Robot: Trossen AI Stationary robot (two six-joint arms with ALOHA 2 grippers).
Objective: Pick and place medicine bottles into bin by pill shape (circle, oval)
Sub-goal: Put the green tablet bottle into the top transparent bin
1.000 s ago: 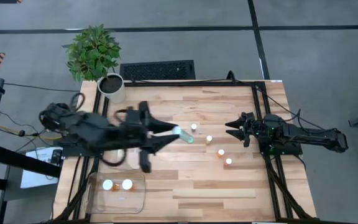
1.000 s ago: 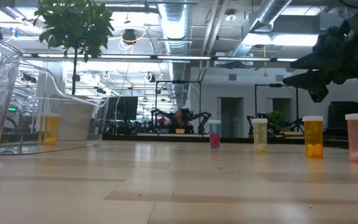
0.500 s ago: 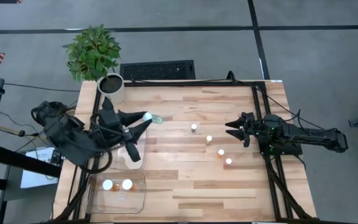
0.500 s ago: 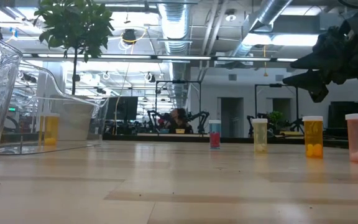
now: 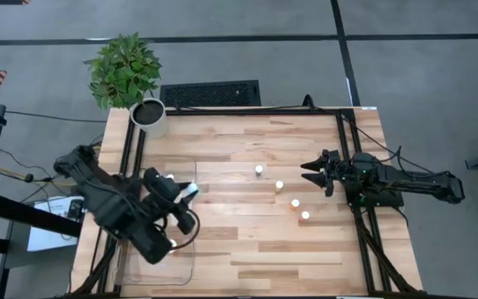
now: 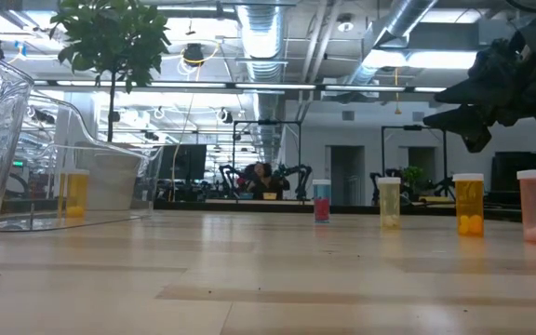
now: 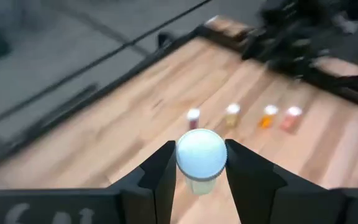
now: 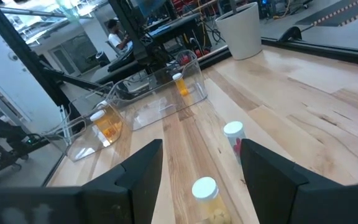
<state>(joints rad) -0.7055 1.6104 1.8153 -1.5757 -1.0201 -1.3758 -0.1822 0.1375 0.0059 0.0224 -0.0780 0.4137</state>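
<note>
Over the clear bins (image 5: 185, 264), the left gripper (image 7: 199, 169) clenches a small pale bottle (image 7: 200, 158) with a round white cap. Right of the bins, four white-capped bottles (image 5: 279, 185) stand on bare wood. Farthest right, the right gripper (image 5: 309, 174) hangs spread, empty.

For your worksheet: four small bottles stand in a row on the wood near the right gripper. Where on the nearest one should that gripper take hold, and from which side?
Probably the amber body just below the white cap of the nearest bottle. It stands upright with round sides, so opposed fingers seat best across the body. The right gripper, open, could come from its own side, where no neighbouring bottle blocks it.
</note>
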